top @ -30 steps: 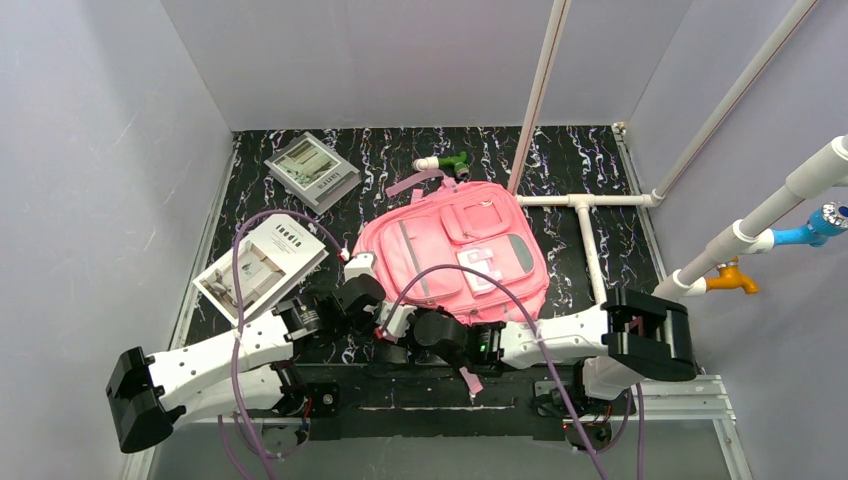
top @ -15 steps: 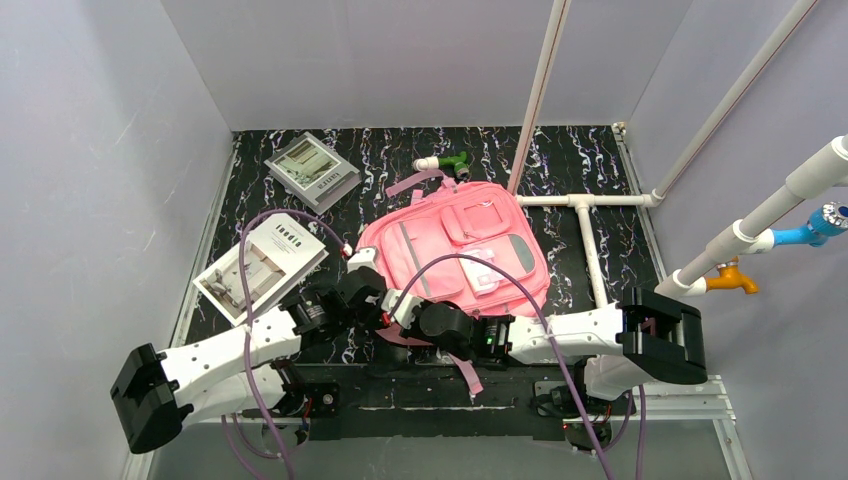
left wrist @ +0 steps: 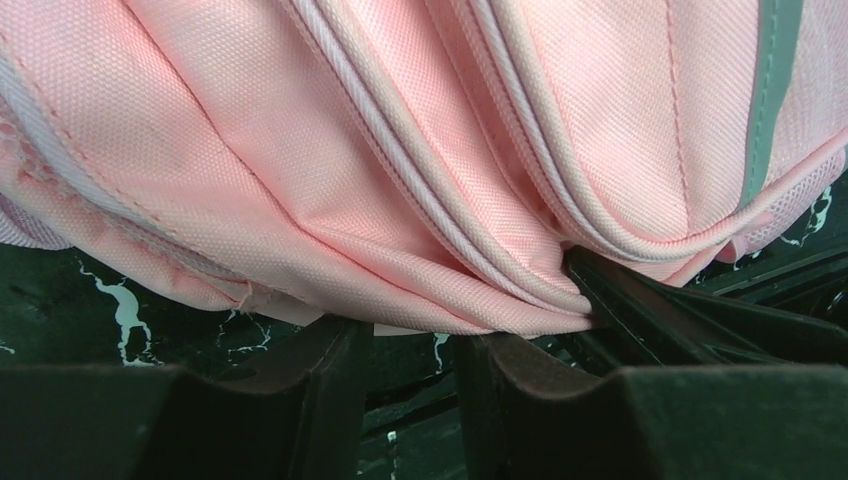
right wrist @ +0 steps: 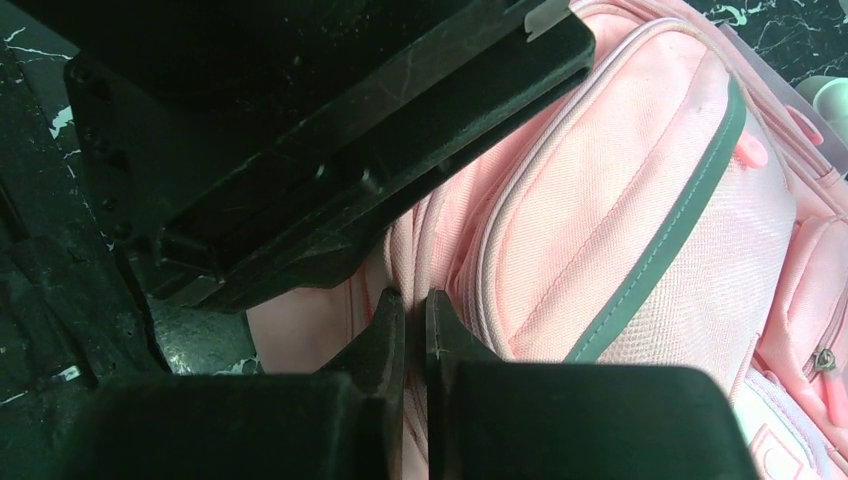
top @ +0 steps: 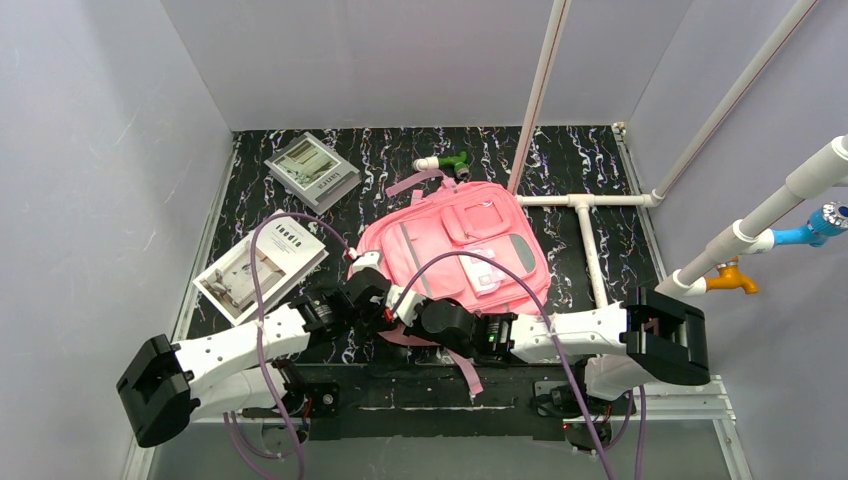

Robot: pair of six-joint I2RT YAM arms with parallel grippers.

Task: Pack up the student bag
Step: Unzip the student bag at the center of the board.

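Note:
The student bag, a pink backpack with a grey stripe, lies flat on the dark marbled table in the top view. Both grippers meet at its near-left edge. My left gripper is open: in the left wrist view its fingertips stand apart just under the folded bag edge, with bare table showing between them. My right gripper is shut on a fold of the bag's pink fabric; in the right wrist view the jaws pinch the seam. The left gripper's black body fills that view's upper left.
A white magazine lies left of the bag and a grey book sits at the back left. A green-and-white pipe fitting rests behind the bag. White pipes run along its right side. A pink strap trails over the near edge.
My left gripper has opened and let go of the bag's edge, and its arm has shifted slightly right. The right gripper stays shut on the fabric after shifting a little right.

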